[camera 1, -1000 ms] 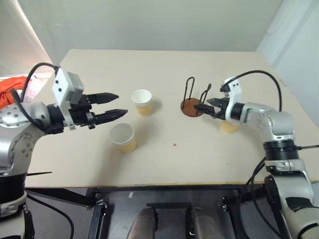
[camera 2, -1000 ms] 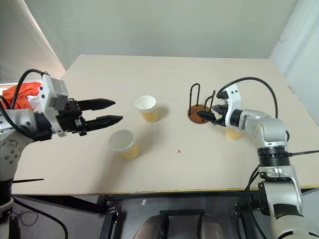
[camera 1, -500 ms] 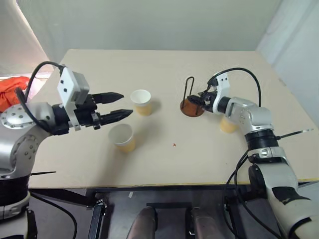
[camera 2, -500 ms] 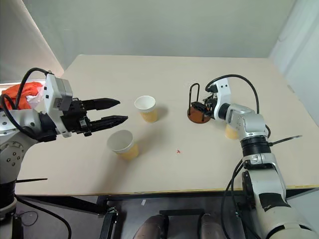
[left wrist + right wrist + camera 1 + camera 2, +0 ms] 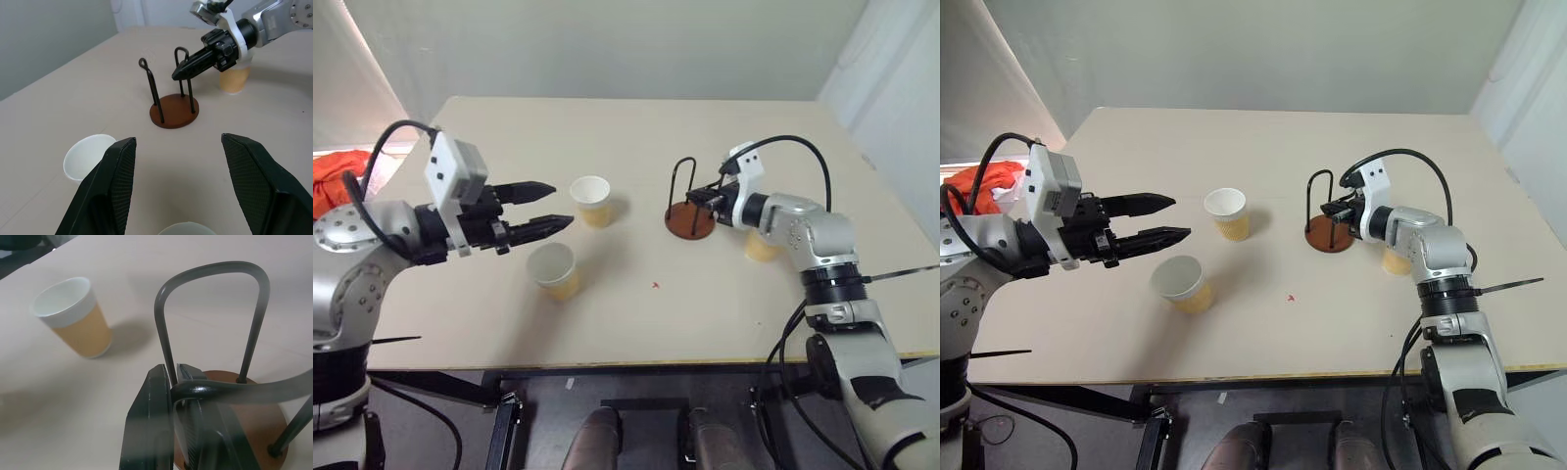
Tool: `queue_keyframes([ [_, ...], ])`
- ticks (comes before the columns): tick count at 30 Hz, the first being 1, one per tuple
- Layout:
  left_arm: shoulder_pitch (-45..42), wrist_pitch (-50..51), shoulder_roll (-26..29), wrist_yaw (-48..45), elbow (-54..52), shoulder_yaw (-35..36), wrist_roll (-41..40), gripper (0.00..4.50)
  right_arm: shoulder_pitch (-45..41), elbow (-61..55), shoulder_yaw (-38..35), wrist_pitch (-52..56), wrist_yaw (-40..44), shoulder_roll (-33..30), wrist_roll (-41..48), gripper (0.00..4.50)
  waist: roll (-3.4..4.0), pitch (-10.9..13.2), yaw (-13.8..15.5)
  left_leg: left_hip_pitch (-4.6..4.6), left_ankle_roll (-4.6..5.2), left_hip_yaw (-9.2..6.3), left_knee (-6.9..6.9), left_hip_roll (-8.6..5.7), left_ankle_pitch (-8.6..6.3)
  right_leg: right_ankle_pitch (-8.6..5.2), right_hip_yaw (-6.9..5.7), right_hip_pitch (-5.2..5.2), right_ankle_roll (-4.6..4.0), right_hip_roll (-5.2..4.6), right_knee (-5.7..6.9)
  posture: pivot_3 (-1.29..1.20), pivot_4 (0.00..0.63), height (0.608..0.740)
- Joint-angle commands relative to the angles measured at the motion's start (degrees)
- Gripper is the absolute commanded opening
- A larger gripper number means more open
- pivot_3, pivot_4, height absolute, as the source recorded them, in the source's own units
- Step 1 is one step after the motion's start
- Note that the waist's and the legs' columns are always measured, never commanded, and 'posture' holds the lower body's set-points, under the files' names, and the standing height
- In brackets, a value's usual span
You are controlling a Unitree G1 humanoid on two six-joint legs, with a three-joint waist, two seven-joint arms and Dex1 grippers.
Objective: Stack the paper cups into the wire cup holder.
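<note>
Matte beige tabletop point(image 5: 636, 323), my left gripper point(image 5: 546, 207) black, tapered, spread open near two yellow-tan paper cups point(image 5: 592, 201), my right gripper point(image 5: 697, 199) pinched on thin wire loop of wire cup holder point(image 5: 689, 217), round reddish-brown base mid-tabletop, third cup just beside my right arm.

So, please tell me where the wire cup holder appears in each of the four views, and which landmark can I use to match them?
Left eye view: wire cup holder right of centre, at the right gripper.
Right eye view: holder right of centre, beside the same gripper.
Left wrist view: holder mid-picture, beyond the left gripper.
Right wrist view: holder loop close up, one wire between the shut fingers.
Shared landmark: the holder's reddish-brown base.
</note>
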Motion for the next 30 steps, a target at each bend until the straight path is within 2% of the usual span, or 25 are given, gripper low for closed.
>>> queue_keyframes([
  [1, -2.28, -0.23, 1.77, -3.27, -0.25, 0.05, -1.22, 3.05, 1.72, -7.68, -0.18, 1.17, 4.05, -0.97, 3.54, 0.01, 0.00, 0.00, -0.01, 0.00, 0.00, 0.00, 0.00, 0.00, 0.00, 0.00, 0.00, 0.00, 0.00, 0.00, 0.00, 0.00, 0.150, 0.740],
  [7, -2.88, 1.84, 6.06, -15.07, 0.49, 2.13, -7.86, 3.05, 8.34, -21.34, 2.07, 3.54, 12.30, -5.31, 8.61, 0.01, 0.00, 0.00, -0.01, -0.06, 0.02, -0.01, 0.00, 0.00, 0.03, 0.00, -0.02, 0.00, 0.00, 0.04, -0.07, 0.00, 0.150, 0.740],
  [11, 0.76, 1.84, 10.81, -22.69, -0.16, 0.61, -7.52, 3.05, 11.60, -27.92, 4.69, 5.12, 18.22, -8.80, 11.85, 0.01, -0.01, -0.01, -0.08, -0.04, 0.03, -0.01, 0.00, 0.02, 0.01, -0.01, 0.01, 0.03, 0.00, 0.06, -0.14, 0.00, 0.150, 0.740],
  [26, 5.01, 3.61, 8.42, -19.89, -4.43, 0.56, -8.85, 3.05, 11.48, -26.22, 11.43, 2.55, 20.61, -9.61, 9.39, 0.01, -0.04, -0.02, -0.30, 0.00, 0.05, 0.00, 0.01, 0.07, 0.28, -0.05, 0.07, 0.03, -0.10, 0.08, -0.04, 0.00, 0.150, 0.740],
  [28, 5.16, 3.67, 8.33, -19.33, -4.80, 0.59, -8.91, 3.05, 11.22, -25.92, 12.11, 1.97, 22.16, -10.12, 9.40, 0.71, -0.04, -0.02, -0.30, -0.01, 0.07, 0.01, 0.01, 0.07, 0.26, -0.06, 0.07, 0.02, -0.12, 0.08, -0.05, 0.00, 0.150, 0.740],
  [30, 5.24, 3.77, 8.29, -18.82, -5.15, 0.77, -9.18, 3.05, 11.00, -25.79, 12.80, 1.54, 23.75, -10.79, 9.23, 1.23, -0.04, -0.02, -0.30, 0.00, 0.09, 0.01, 0.01, 0.07, 0.25, -0.07, 0.06, 0.02, -0.14, 0.08, -0.06, 0.00, 0.150, 0.740],
])
